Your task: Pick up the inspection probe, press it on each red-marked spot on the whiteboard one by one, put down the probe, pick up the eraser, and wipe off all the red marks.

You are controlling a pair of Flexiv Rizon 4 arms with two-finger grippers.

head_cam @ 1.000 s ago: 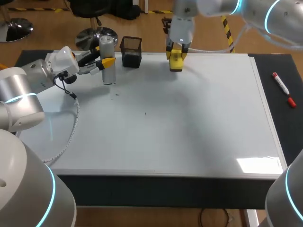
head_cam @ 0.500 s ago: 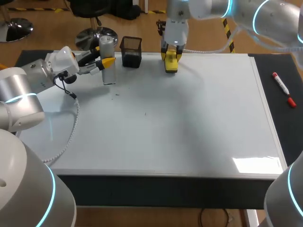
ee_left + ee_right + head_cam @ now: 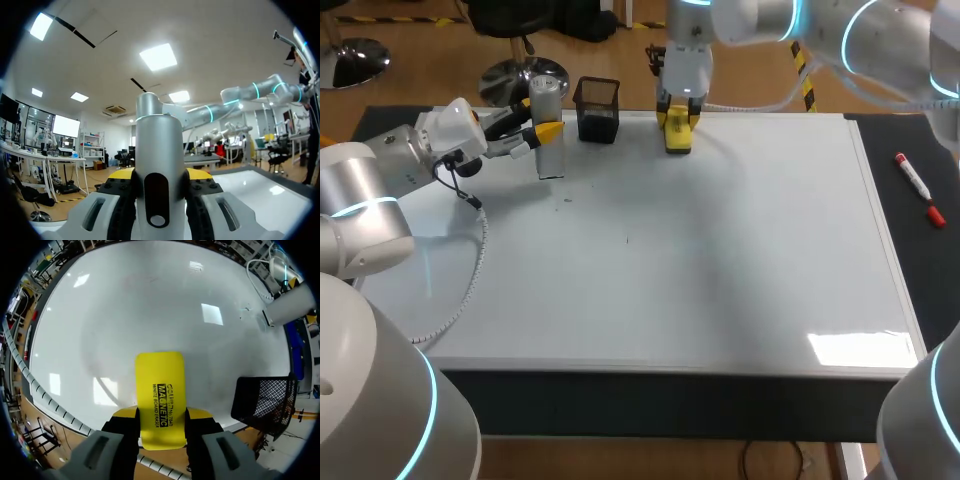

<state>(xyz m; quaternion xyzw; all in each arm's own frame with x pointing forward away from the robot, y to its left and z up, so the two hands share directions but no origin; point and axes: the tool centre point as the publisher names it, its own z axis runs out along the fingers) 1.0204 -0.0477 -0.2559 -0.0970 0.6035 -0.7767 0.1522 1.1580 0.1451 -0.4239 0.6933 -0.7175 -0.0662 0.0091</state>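
Head view, upper left: the left gripper (image 3: 538,137) squeezes the silver probe (image 3: 549,105). Upper middle: the right gripper (image 3: 677,120) squeezes the yellow eraser (image 3: 677,140) at the whiteboard's (image 3: 720,260) top edge.

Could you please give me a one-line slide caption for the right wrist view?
Right claw grips the yellow eraser at the edge of the whiteboard, black mesh cup beside it.

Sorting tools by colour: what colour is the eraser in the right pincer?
Bright yellow with black print; the flat rectangular eraser shows best in the right wrist view.
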